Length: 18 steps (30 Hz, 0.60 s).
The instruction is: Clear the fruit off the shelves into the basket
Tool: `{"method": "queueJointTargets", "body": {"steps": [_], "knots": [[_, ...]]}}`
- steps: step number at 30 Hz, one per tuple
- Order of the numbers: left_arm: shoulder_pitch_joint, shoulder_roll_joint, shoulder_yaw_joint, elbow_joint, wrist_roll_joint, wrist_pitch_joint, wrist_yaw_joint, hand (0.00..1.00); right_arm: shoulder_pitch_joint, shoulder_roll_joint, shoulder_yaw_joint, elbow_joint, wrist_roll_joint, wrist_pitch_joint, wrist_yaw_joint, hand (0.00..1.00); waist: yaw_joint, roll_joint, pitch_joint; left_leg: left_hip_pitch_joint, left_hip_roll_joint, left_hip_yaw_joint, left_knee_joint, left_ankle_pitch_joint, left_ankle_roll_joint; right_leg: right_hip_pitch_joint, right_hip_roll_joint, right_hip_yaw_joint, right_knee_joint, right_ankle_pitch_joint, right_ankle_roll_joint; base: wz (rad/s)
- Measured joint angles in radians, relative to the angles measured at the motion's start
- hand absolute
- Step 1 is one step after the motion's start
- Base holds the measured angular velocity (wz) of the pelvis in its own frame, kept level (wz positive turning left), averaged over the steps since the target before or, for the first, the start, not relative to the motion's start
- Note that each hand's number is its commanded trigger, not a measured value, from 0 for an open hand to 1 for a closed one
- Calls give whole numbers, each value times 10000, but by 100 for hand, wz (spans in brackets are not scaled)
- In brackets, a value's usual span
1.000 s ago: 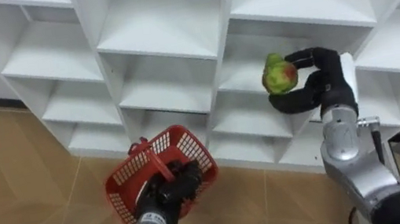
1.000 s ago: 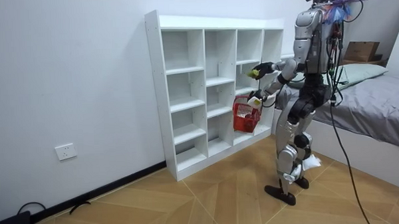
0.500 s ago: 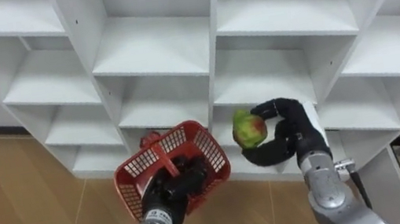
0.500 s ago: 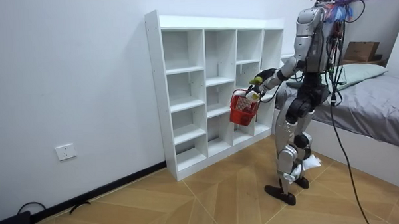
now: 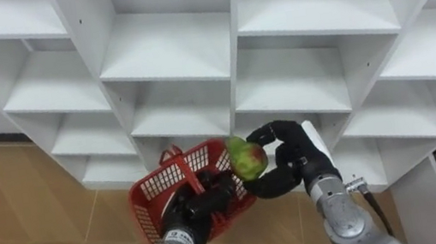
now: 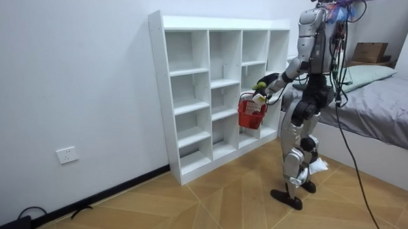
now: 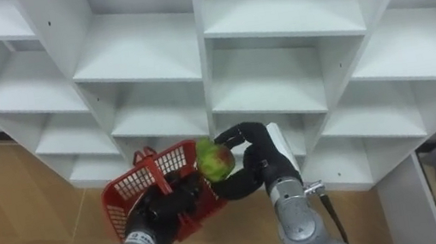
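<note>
white cubby closet against white wall | herringbone wood floor beneath closet | grey bed on the room view's right of closet

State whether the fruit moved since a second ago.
Yes. The right hand carried the fruit down and left, away from the closet shelf to the red basket's rim.

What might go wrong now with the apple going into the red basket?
The green-red apple in the right hand is at the edge of the red plastic basket; released now, it might hit the rim and drop to the wooden floor. The basket tilts in the left hand, so fruit may roll out.
</note>
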Motion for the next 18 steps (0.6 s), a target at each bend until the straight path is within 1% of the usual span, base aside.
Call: {"method": "queueJointTargets", "body": {"steps": [2,7,9,11,14,18], "knots": [[-2,22,17,0,10,0,-74,100,-114,8,-43,0,-54,22,129,100,-7,-1,45,-26,-1,0,0,0,0,-30,1,2,1,-2,2,0],[-1,41,26,-16,104,0,-228,100,-259,39,-168,1,-220,24,345,100,39,-26,59,-168,-3,-9,1,1,-1,-183,6,-24,3,-4,2,0],[-3,44,26,-36,300,0,-263,100,-287,47,-188,1,-250,28,383,100,13,-99,102,-171,-4,-34,-4,-6,-11,-180,-2,-69,2,-27,-2,4],[-4,49,32,-42,314,-1,-326,100,-323,45,-253,1,-326,28,441,100,9,-156,121,-189,-11,-76,-6,-7,-13,-180,-4,-97,0,-45,-1,6],[-10,42,21,-50,312,-6,-377,100,-383,51,-264,1,-380,28,445,100,18,-237,103,-207,-10,-83,-6,-9,-16,-184,-4,-122,-13,-48,-2,1],[-12,44,24,-103,314,-9,-380,100,-431,51,-266,1,-382,28,446,100,27,-251,100,-217,-11,-122,10,-8,-16,-170,-5,-154,-9,-47,-2,1]]}}
